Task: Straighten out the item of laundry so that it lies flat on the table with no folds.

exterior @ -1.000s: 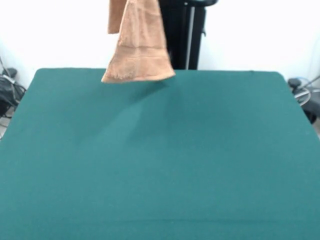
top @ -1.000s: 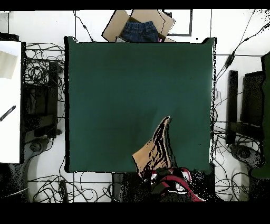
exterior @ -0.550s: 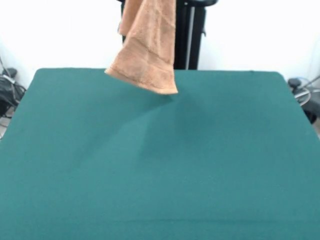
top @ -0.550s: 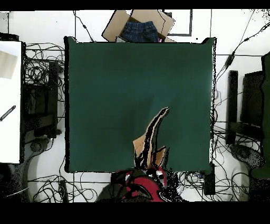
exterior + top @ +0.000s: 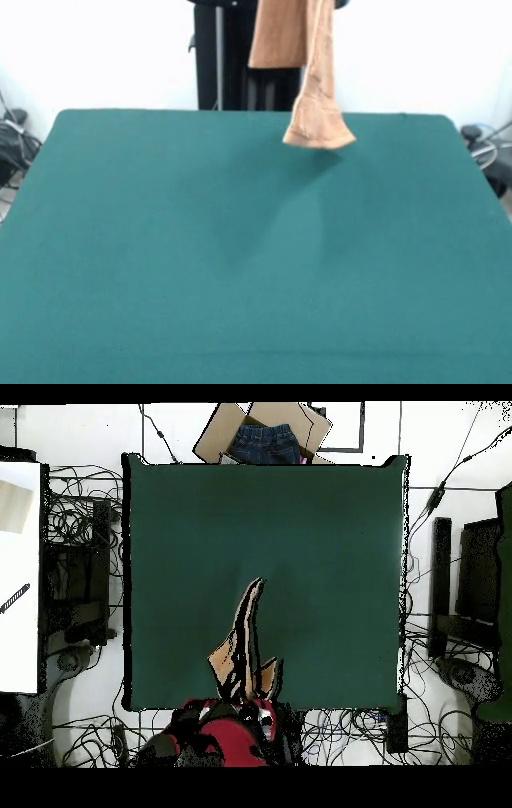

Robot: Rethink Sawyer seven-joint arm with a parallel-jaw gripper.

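1. The table (image 5: 160, 264) was the biggest thing in view: one dark green top, bare across all that showed, with nothing resting on it. That suited the job, I judged, since a towel needs open room to be laid out flat.

2. One arm (image 5: 225, 739), red and black, showed at the table's edge in the overhead view, above the hanging cloth. Its gripper could be made out in that view, closed and pinched on the cloth. It was carrying the towel from above the front view's top edge.

3. There was one towel (image 5: 308, 72), orange-tan, and it hung clear of the table over the side nearest the robot. It dangled as a long narrow drape, doubled on itself, with its lower hem (image 5: 318, 138) flaring a little above the green top and casting a soft shadow there. Being lifted high probably let its own weight pull the folds out before laying. No part of it lay flat yet.

4. Beyond the table's far edge in the overhead view sat one cardboard box (image 5: 262, 429) holding blue jeans (image 5: 264, 444); a single pair, as far as I could tell.
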